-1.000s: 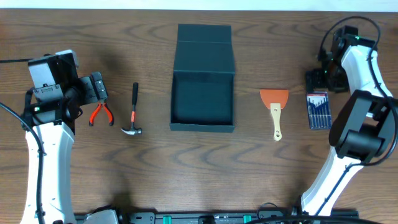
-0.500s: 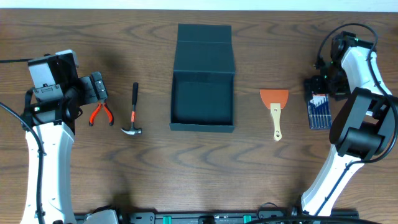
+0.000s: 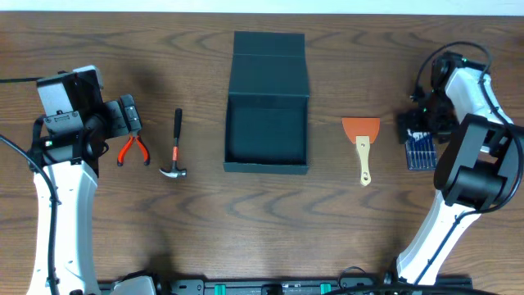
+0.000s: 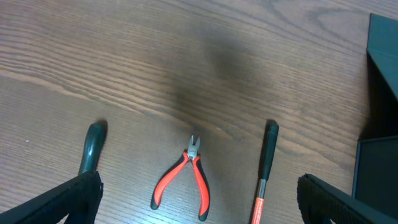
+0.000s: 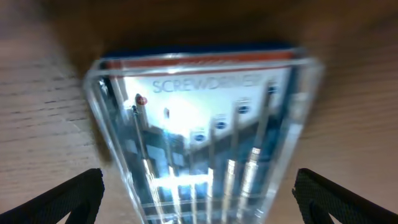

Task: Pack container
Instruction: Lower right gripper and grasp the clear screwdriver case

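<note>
Container (image 3: 267,168) sits open at table centre, flap lying on the far side. Out right, the right gripper (image 3: 416,124) has slid nearer, now over the screwdriver set (image 5: 199,124), fingers spread wide. Left gripper (image 3: 129,116) hangs wide open beside the pliers (image 4: 187,177).

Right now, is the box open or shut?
Open: the container has its flap lid folded back, and its dark interior shows empty.

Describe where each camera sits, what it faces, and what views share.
Overhead: above the table, looking straight down at container, left arm, right arm.
Left wrist: on the left arm, facing pliers and hammer; fingertips at lower corners.
Right wrist: close over the screwdriver set; fingertips at lower corners.
Shared: pliers, in overhead and left wrist.
</note>
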Robot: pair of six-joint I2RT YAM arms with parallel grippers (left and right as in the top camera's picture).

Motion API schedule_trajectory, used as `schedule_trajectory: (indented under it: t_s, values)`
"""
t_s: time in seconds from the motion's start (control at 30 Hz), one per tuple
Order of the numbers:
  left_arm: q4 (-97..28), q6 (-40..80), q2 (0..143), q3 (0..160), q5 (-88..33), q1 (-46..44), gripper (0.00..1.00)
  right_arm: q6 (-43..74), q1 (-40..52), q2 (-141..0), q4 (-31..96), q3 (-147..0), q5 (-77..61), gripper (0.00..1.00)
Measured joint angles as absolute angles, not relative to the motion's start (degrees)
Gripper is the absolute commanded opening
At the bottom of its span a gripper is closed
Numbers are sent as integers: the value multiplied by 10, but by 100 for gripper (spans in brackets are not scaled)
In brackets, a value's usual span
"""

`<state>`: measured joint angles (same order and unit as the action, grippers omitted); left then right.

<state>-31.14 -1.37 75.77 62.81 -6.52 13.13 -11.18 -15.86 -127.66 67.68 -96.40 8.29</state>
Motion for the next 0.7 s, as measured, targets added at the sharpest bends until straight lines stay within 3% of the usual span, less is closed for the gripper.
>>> schedule_trajectory:
  t_s: [0.7]
  values:
    - [-311, -14, 758, 628, -65, 131, 98, -82, -163, -1231, 571, -875, 46, 99]
